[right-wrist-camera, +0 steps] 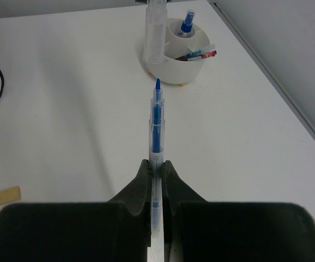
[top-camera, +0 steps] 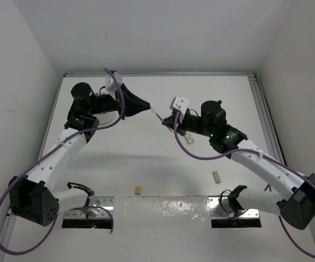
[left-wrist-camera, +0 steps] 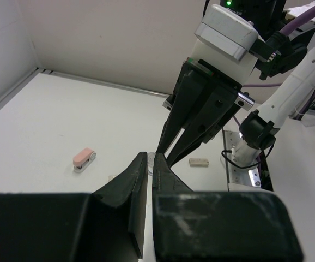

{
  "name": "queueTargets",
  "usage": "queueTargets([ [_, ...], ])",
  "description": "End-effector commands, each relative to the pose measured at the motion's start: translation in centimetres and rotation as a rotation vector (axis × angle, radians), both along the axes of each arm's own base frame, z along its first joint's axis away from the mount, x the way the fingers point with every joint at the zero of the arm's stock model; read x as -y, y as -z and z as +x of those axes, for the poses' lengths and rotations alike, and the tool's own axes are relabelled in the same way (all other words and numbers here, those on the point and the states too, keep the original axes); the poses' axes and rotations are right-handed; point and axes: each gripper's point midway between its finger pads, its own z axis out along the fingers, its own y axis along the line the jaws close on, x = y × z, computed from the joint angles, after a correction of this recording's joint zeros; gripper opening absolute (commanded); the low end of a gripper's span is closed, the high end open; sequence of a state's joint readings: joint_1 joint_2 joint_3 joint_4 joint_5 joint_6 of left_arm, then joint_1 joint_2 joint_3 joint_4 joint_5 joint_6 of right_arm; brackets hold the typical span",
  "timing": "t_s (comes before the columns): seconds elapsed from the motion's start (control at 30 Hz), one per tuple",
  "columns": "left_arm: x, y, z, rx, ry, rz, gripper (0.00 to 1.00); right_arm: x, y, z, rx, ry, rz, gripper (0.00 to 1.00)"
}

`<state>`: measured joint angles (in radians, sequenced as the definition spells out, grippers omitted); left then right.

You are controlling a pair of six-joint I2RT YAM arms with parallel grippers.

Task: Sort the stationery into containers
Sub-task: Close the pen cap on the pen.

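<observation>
My right gripper point(right-wrist-camera: 156, 162) is shut on a clear blue pen point(right-wrist-camera: 156, 123), which points out past its fingertips toward a round white bowl point(right-wrist-camera: 168, 68). The bowl holds a blue-capped bottle point(right-wrist-camera: 187, 23) and a red-and-blue pen point(right-wrist-camera: 200, 54). From above, the blue pen point(top-camera: 156, 114) spans the gap between the right gripper point(top-camera: 167, 121) and the left gripper point(top-camera: 146, 105). The left gripper point(left-wrist-camera: 150, 158) is shut, and a bit of clear pen cap shows just beyond its tips. A pink stapler point(left-wrist-camera: 84, 159) lies on the table. The left arm hides the bowl in the top view.
A clear pen cap is held in the left gripper's tips. One tan block point(top-camera: 217, 176) lies near the right arm's base and another point(top-camera: 138, 190) near the front edge. White walls enclose the table on three sides.
</observation>
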<state>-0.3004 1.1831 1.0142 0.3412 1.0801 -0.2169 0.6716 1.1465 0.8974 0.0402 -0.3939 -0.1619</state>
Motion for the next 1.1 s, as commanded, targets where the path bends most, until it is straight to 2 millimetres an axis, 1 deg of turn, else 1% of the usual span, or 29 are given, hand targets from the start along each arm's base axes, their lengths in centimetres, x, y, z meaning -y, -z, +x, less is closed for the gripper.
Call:
queueTargets([
  [0.0, 0.4, -0.7, -0.3, 0.015, 0.011, -0.022, 0.00, -0.5, -1.7, 0.2, 0.054, -0.011, 0.025, 0.00],
  [0.17, 0.7, 0.1, -0.2, -0.033, 0.014, -0.018, 0.00, -0.5, -2.0, 0.3, 0.058, -0.009, 0.030, 0.00],
  [0.37, 1.0, 1.3, -0.2, -0.039, 0.021, 0.014, 0.00, -0.5, -2.0, 0.3, 0.062, -0.010, 0.030, 0.00],
  [0.57, 1.0, 1.5, -0.1, -0.022, 0.020, 0.026, 0.00, -0.4, -2.1, 0.2, 0.064, -0.007, 0.032, 0.00],
  [0.67, 1.0, 2.2, 0.2, -0.040, 0.006, 0.039, 0.00, -0.5, -2.2, 0.2, 0.067, -0.009, 0.037, 0.00],
  [0.8, 1.3, 2.5, 0.2, -0.034, 0.003, 0.036, 0.00, -0.8, -2.7, 0.1, 0.078, -0.019, 0.056, 0.00],
  [0.87, 2.0, 2.8, -0.2, -0.036, 0.016, 0.031, 0.00, -1.0, -2.8, 0.0, 0.083, -0.028, 0.060, 0.00],
  [1.0, 2.5, 3.4, -0.6, -0.051, 0.023, 0.023, 0.00, -1.2, -3.2, -0.2, 0.090, -0.033, 0.073, 0.00],
  [1.07, 2.8, 3.8, -0.9, -0.056, 0.035, 0.029, 0.00, -1.3, -3.7, -0.3, 0.101, -0.035, 0.090, 0.00],
])
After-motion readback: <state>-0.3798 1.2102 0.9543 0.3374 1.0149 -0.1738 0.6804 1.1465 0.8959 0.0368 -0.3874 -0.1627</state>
